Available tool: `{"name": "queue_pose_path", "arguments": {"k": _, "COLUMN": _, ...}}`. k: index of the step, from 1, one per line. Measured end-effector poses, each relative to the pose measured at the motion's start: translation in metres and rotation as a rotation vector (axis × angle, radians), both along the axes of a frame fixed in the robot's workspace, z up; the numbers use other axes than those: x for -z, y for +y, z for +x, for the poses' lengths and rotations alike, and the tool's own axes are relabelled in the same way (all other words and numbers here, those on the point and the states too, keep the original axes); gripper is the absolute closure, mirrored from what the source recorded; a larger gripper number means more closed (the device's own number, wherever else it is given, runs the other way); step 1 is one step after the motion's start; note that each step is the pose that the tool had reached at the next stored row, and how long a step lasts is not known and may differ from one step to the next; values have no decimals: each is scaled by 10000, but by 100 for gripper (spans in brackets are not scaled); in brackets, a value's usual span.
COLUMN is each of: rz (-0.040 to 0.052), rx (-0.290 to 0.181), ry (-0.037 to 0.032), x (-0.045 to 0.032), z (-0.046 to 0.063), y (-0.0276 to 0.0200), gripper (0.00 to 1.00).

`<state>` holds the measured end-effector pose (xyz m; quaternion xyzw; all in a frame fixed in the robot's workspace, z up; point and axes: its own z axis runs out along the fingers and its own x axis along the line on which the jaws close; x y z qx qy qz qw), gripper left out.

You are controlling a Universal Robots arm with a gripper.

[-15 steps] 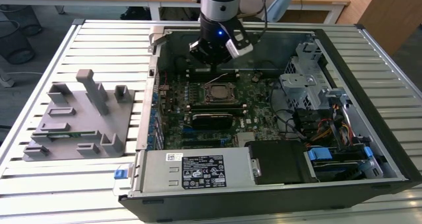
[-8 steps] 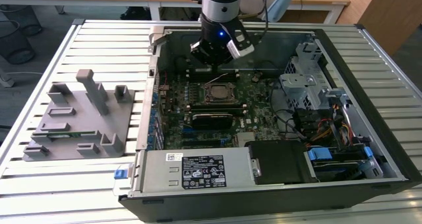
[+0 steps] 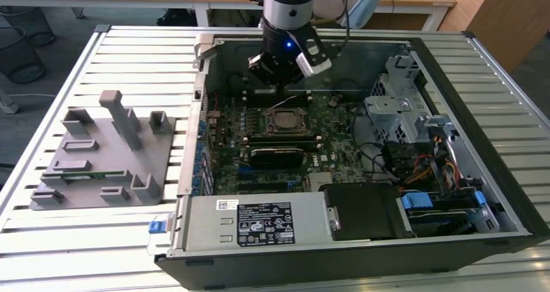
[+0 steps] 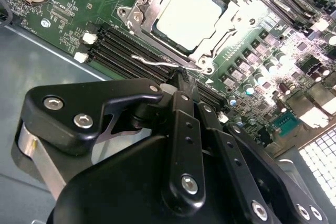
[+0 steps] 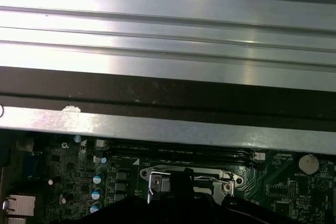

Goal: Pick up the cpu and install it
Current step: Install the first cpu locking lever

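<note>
The fingers [image 4: 181, 77], closed together and holding nothing, hover just above the retention lever [image 4: 157, 62] at the socket's [image 4: 137, 17] edge; the cpu [image 4: 188, 15] lies seated in the socket just beyond. A skewed push could slip off the thin wire lever.

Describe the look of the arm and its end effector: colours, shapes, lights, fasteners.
In the exterior view the arm is a silver-grey cylinder ending in a black wrist with a small blue light. The end effector is matte black in the second wrist view, built of rounded linkage plates joined by silver screws, with a bare metal band at one side.
</note>
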<state>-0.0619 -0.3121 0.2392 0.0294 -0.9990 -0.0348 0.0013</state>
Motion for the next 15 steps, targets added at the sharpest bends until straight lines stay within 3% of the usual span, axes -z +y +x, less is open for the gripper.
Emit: {"name": "queue_pose_path", "arguments": {"k": 15, "rz": -7, "rx": -1, "ry": 0, "x": 26, "z": 25, "y": -2, "gripper": 89}}
